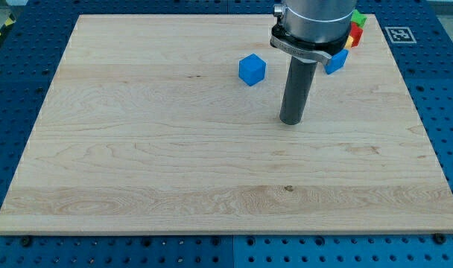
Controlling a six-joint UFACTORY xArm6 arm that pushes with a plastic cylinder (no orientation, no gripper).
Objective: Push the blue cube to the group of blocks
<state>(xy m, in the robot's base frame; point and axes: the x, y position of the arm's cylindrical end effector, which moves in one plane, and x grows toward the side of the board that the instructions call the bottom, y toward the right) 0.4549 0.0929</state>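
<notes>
The blue cube [252, 69] sits alone on the far half of the wooden board [137, 149], right of centre. It looks small, light and rigid, likely to slide easily on smooth wood; there is no taking hold, so I judge its left face the place to push. My tip [290, 121], a bare rod with nothing to open or close, rests nearer and to its right, apart. The group [349, 45] lies at the far right, partly hidden: another blue block [336, 62], red [355, 36], yellow [348, 43] and green [360, 19] pieces. No containers show.

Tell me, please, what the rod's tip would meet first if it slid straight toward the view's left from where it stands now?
Probably nothing. My tip rests below and to the right of the blue cube, so a straight leftward slide looks likely to pass below the cube over the bare wooden board, though depth is hard to judge.
</notes>
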